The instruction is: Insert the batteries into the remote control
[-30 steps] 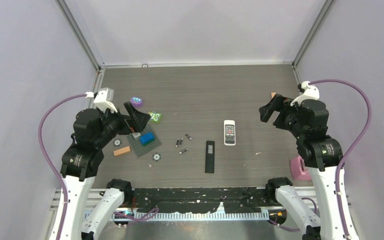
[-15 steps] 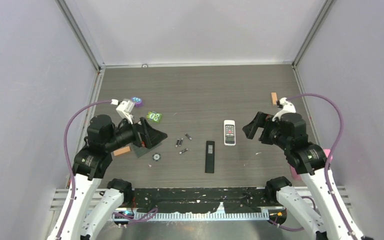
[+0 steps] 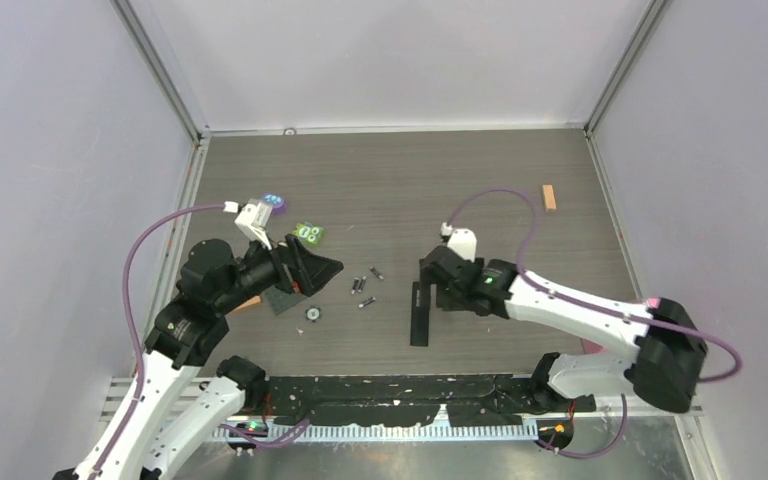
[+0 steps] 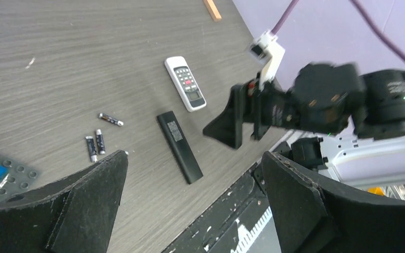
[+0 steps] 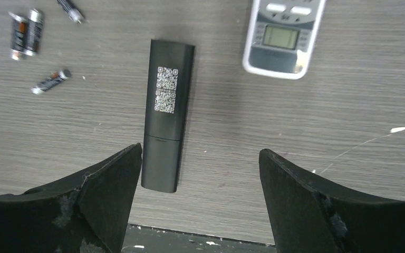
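Right gripper: the right gripper (image 5: 199, 156) hangs low over the dark wood-grain table (image 5: 316, 105), fingers spread wide, nothing held, nothing touched.
Straight below: the slim black bar-shaped plastic remote (image 5: 167, 113), white code sticker up, lies between the two fingers, closer to the one on the left of the wrist view.
Long axis: it runs directly away from the wrist camera, so the fingers would close across its narrow width.
Neighbour: a white plastic remote (image 5: 283, 37) with a small screen sits just beyond, apart from the black one.
Batteries: four small dark grey cylindrical batteries (image 3: 364, 286) lie loose on the robot's left of the black remote, two side by side, two on their own.
Left gripper: the left gripper (image 3: 322, 268) is also spread and empty, pointing nearly level over the cells.
Nearer arm: left for the batteries, right for the remote, I'd say.
Call: looks like a grab or steadying of the black remote comes first.
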Available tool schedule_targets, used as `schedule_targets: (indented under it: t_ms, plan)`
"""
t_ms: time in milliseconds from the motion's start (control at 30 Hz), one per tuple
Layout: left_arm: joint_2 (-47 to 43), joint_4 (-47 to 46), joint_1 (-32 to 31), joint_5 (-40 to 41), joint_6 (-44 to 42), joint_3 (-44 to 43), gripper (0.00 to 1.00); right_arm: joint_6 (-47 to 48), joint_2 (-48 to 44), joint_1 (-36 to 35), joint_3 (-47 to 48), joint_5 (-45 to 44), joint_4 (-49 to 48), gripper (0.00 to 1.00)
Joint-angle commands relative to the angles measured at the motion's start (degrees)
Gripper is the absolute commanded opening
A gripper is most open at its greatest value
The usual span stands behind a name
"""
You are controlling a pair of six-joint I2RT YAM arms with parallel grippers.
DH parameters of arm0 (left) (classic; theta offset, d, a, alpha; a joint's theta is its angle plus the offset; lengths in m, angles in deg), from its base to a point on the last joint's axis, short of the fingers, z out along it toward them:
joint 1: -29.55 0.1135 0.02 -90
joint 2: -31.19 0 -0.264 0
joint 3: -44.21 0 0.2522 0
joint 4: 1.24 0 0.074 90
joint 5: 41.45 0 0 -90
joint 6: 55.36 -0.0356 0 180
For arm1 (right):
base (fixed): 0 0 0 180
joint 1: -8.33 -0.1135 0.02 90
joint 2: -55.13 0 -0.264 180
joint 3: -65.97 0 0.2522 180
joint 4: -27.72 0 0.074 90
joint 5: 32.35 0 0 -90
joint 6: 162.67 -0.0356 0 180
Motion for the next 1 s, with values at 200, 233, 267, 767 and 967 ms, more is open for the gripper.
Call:
schedule_targets:
  t_ms: [200,233,267,767,967]
  plan:
    - [-3.2,0.9,-0.2,6.0,0.1,0.3,1.00,-10.0,19.1,-10.0,8.0,-5.9,-3.3,0.88]
    - [-3.2,1.4,-0.2,6.0,0.0,0.2,1.00,-10.2,20.3,-10.8,8.1,-5.8,-3.7,0.88]
    - [-3.2,1.8,-0.2,6.2,-0.2,0.0,1.00,-10.3,20.8,-11.0,8.1,-5.5,-4.3,0.88]
    - [-3.1,2.7,-0.2,7.6,-0.1,0.1,0.99,-13.8,24.6,-11.3,3.6,-0.9,-6.5,0.68]
    - [-3.4,3.2,-0.2,7.9,-0.1,0.1,1.00,-15.1,26.0,-11.3,3.0,-1.2,-6.1,0.62]
